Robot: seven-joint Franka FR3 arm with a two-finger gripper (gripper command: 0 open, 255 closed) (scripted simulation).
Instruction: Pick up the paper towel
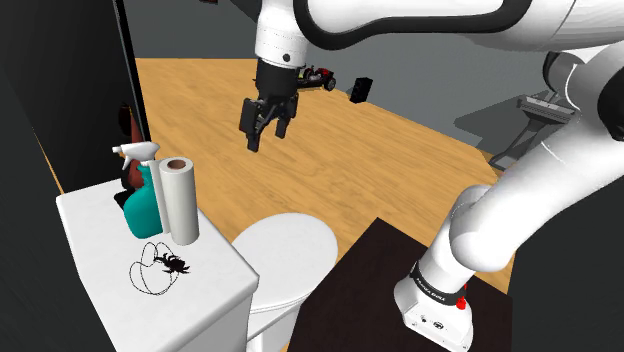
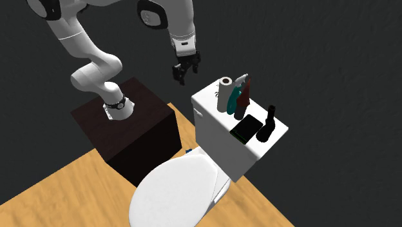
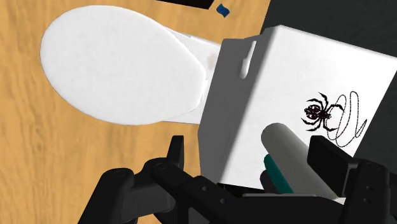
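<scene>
My end effector (image 1: pixel 266 138) hangs wide open, well clear of the roll (image 1: pixel 180 200) (upright on the tank (image 1: pixel 95 235)).

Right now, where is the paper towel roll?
The paper towel roll stands upright on the toilet tank, at the shoulder view's left, just right of a teal spray bottle.

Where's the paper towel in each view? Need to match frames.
Shoulder view: paper towel upright on the toilet tank, left of centre.
Second exterior view: paper towel at the tank end nearest the gripper.
Wrist view: paper towel just ahead of the gripper.
Shared landmark: teal spray bottle beside it.
</scene>
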